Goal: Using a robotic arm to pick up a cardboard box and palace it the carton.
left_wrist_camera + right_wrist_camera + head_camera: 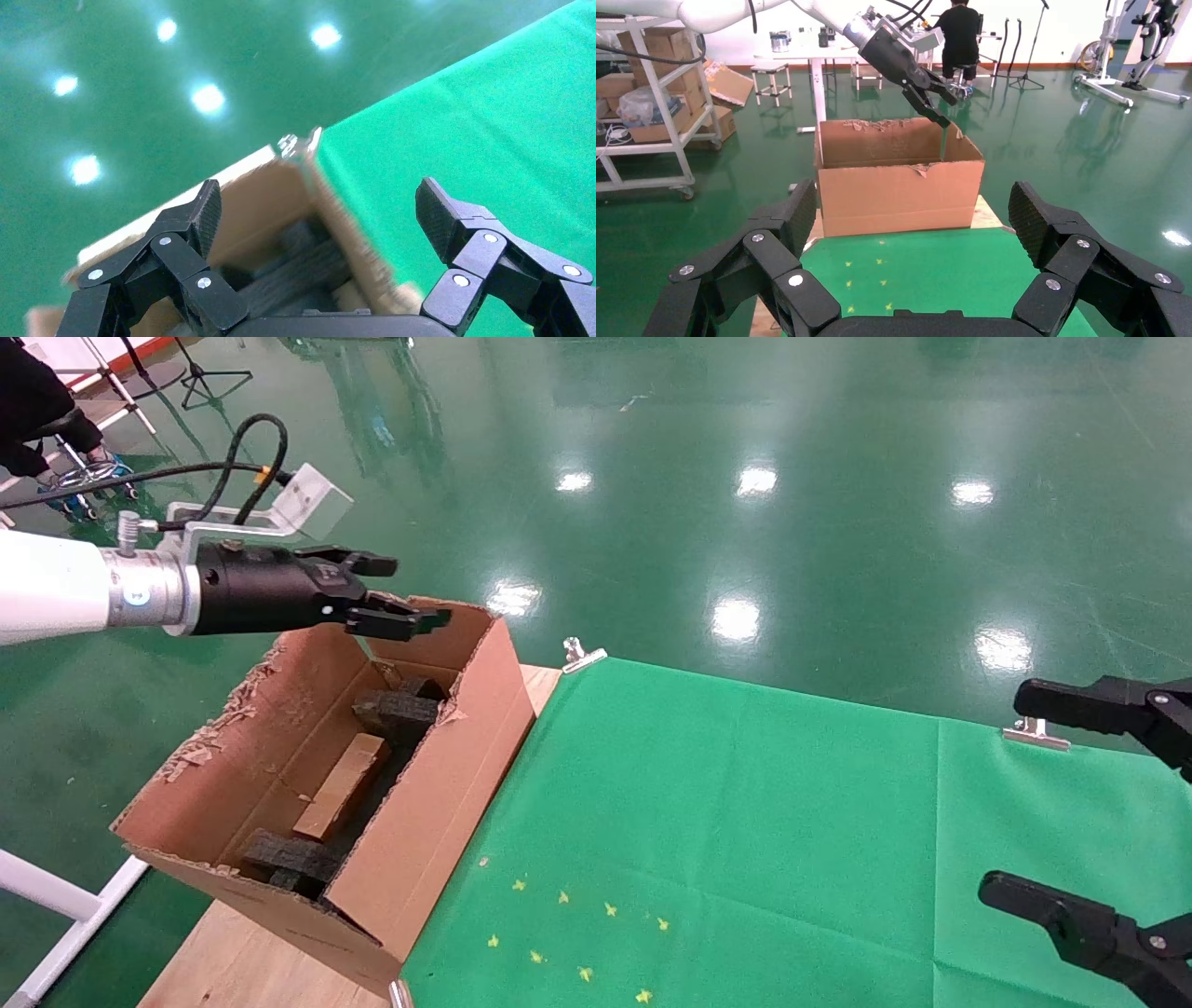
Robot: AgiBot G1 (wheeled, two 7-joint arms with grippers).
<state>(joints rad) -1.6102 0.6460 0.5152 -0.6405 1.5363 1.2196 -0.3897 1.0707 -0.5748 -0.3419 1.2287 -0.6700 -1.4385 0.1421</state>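
The carton (438,812) stands open on the table's left end, its flaps upright and torn. Inside it the small cardboard box (340,787) lies flat between two black foam blocks (396,712). The white left arm reaches over the carton's far end, and its left gripper (410,593) hangs open and empty just above the rim. The left wrist view looks past the left gripper (318,210) down onto the carton's wall (256,203). At the right edge the right gripper (1010,794) stands open and empty above the cloth. The right wrist view shows the right gripper (912,217) facing the carton (898,189).
A green cloth (745,822) with small yellow marks (577,933) covers the table right of the carton. Metal clamps (582,654) hold the cloth's far edge. Bare wood (233,961) shows under the carton. A white frame (65,905) stands at lower left.
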